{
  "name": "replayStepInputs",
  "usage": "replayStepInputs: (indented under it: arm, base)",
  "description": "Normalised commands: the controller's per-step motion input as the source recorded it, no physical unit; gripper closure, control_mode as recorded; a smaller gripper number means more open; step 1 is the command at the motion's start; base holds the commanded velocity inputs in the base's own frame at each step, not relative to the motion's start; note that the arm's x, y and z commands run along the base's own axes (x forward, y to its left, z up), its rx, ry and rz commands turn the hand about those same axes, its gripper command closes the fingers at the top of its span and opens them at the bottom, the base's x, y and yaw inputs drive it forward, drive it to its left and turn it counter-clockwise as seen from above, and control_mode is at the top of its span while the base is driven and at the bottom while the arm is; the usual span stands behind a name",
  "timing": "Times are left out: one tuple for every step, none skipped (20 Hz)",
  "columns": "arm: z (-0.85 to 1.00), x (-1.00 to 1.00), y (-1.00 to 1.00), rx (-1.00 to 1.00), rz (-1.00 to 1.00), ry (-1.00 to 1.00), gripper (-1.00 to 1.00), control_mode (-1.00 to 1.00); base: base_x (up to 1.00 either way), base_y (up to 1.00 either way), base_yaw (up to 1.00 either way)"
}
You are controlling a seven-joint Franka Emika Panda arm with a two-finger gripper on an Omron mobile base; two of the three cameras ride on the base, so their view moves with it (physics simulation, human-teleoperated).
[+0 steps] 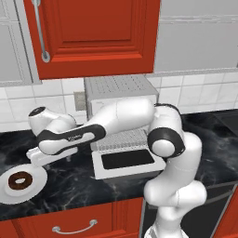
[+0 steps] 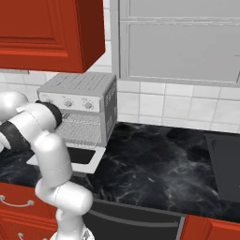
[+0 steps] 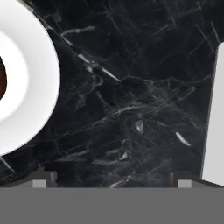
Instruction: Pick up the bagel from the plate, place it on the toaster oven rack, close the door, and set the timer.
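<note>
Nearest the hand camera was bare black marble counter [image 3: 131, 100], with the gripper [image 3: 109, 178] hanging over it; its two finger tips stood wide apart at the bottom of that view, nothing between them, so the claw was open and empty. The plate [image 3: 41, 78] curved in at the left edge, and a sliver of the bagel [image 3: 2, 81] showed at the very margin.

From the left base camera the bagel [image 1: 20, 180] lay whole on the plate [image 1: 37, 179] at the counter's front left. The hand sat just beside and above the plate's far right rim, not touching the bagel. The door [image 1: 126, 161] lay folded down flat, and the toaster oven rack [image 1: 122, 138] showed above it in the open cavity.

Judgement: the step in hand was the approach to the pick, with nothing yet grasped. To do it well, the hand should shift toward the plate until the ring sits centred between the fingers, then descend with one finger clear of the rim so the pads close on the bagel and not the plate.

The right base view gave the oven's knobs [image 2: 77, 104] and its side wall, which the left view hid behind the arm.
</note>
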Motion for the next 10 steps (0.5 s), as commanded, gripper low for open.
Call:
replayStepInputs:
  arm:
    - [0.0,0.0,0.16,0.0,0.11,0.0,-1.0,-1.0]
    - [0.0,0.0,0.14,0.0,0.11,0.0,-1.0,-1.0]
    - [0.0,0.0,0.16,0.01,0.11,0.0,-1.0,-1.0]
    - [0.0,0.0,0.24,0.03,0.12,0.0,-1.0,-1.0]
    - [0.0,0.0,0.26,0.04,0.12,0.0,-1.0,-1.0]
    - [0.0,0.0,0.24,0.04,0.12,0.0,-1.0,-1.0]
    - [0.0,0.0,0.25,0.05,0.11,0.0,-1.0,-1.0]
    - [-0.03,0.0,0.28,0.07,0.11,0.0,-1.0,-1.0]
    - [-0.04,0.0,0.3,0.11,0.1,0.0,-1.0,-1.0]
    - [-0.06,0.0,0.36,0.13,0.08,0.0,-1.0,-1.0]
  base:
    - [0.0,0.0,0.0]
    - [0.0,0.0,0.0]
    - [0.0,0.0,0.0]
    - [0.0,0.0,0.0]
    - [0.0,0.0,0.0]
    - [0.0,0.0,0.0]
    - [0.0,0.0,0.0]
    - [0.0,0.0,0.0]
    - [0.0,0.0,0.0]
    - [0.0,0.0,0.0]
